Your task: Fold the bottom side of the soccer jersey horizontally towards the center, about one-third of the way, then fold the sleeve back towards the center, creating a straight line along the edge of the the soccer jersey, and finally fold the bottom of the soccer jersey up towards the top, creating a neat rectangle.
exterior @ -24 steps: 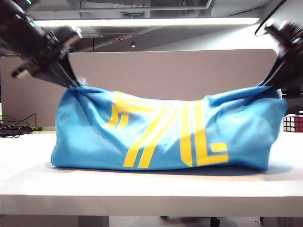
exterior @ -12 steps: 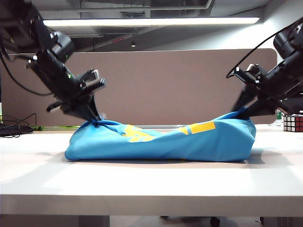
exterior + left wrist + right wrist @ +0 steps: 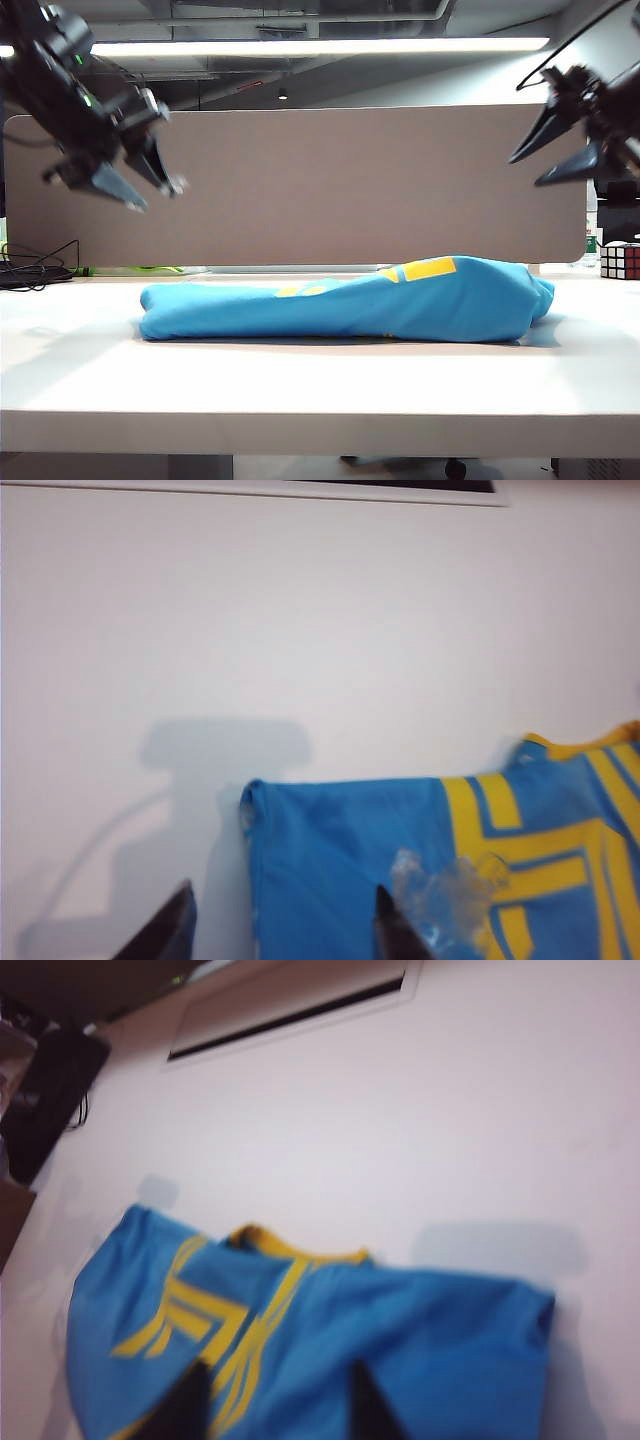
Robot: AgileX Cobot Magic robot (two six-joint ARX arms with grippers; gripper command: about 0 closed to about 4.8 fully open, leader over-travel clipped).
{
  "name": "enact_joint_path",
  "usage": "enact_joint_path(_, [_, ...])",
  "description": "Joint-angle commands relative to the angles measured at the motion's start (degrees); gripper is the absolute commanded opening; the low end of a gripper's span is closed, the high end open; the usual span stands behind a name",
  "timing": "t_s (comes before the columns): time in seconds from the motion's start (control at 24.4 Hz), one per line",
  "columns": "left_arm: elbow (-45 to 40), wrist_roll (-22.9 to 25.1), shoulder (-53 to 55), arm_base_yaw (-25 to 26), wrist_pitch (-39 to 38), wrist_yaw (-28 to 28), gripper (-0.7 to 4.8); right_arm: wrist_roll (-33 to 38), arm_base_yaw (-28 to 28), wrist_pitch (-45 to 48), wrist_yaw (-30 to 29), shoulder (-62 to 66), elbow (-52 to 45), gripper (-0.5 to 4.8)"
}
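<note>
On a white table (image 3: 320,390) before a brown partition, the folded jersey (image 3: 350,300) lies soft and limp, best pinched at corners, my left gripper (image 3: 145,190) and right gripper (image 3: 550,160) hovering parted, empty.

arms: black, boxy links | cables: black, looped | left arm: small green light | jaws: dark, pointed

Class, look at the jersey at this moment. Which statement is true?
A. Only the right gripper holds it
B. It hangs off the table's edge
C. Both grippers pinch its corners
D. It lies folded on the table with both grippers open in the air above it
D: the jersey lies on the table, while the left gripper and right gripper hang open above, apart from it.
</note>
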Motion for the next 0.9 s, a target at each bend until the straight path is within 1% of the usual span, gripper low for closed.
enact_joint_path(0.04, [-0.4, 3.1, -6.4, 1.3, -5.0, 1.8, 1.42, -3.8, -0.1, -2.6, -0.8, -7.5, -3.5, 0.77])
enact_joint_path(0.16, [-2.4, 4.3, -13.0, 1.7, -7.7, 4.0, 1.35, -4.5, -0.1, -2.3, -0.3, -15.9, -8.7, -0.03])
enact_joint_path(0.21, [-4.0, 5.0, -16.1, 1.8, -8.4, 4.5, 0.91, -4.7, 0.0, -2.2, 0.6, -20.1, -11.4, -0.06])
enact_joint_path(0.25, [-6.4, 5.8, -20.0, 1.8, -9.0, 4.5, 0.31, -4.7, 0.0, -1.9, 2.0, -25.2, -14.4, -0.06])
enact_joint_path(0.29, [-9.0, 6.5, -23.6, 1.8, -9.3, 4.5, -0.09, -4.7, 0.0, -1.9, 3.5, -29.6, -16.8, -0.06])
enact_joint_path(0.41, [-20.0, 6.5, -36.4, 1.6, -8.9, 4.0, -0.06, -7.5, -0.1, -2.0, 8.5, -43.8, -24.0, -0.06])
enact_joint_path(0.49, [-27.6, 6.0, -44.7, 1.6, -8.0, 2.3, -0.06, -9.4, -0.1, -2.1, 11.5, -51.5, -28.2, -0.06])
enact_joint_path(0.53, [-30.0, 5.6, -47.1, 1.6, -7.2, 1.6, -0.06, -10.0, -0.1, -2.2, 12.2, -53.3, -29.4, -0.06])
enact_joint_path(0.57, [-35.5, 3.8, -52.6, 1.6, -4.9, 0.0, -0.06, -10.5, -0.1, -2.5, 13.1, -57.6, -32.4, -0.06])
enact_joint_path(0.62, [-40.4, 1.4, -57.5, 1.6, -2.1, -0.3, -0.06, -10.5, -0.1, -2.6, 13.8, -61.3, -35.5, -0.06])
enact_joint_path(0.82, [-52.9, -4.5, -71.6, 1.6, 3.6, -0.3, -0.06, -10.5, 0.0, -2.7, 13.9, -70.5, -43.6, -0.06])
enact_joint_path(0.9, [-58.1, -6.0, -80.0, 1.6, 4.0, -2.8, -0.06, -10.4, 0.0, -2.8, 14.2, -76.6, -47.8, -0.06])
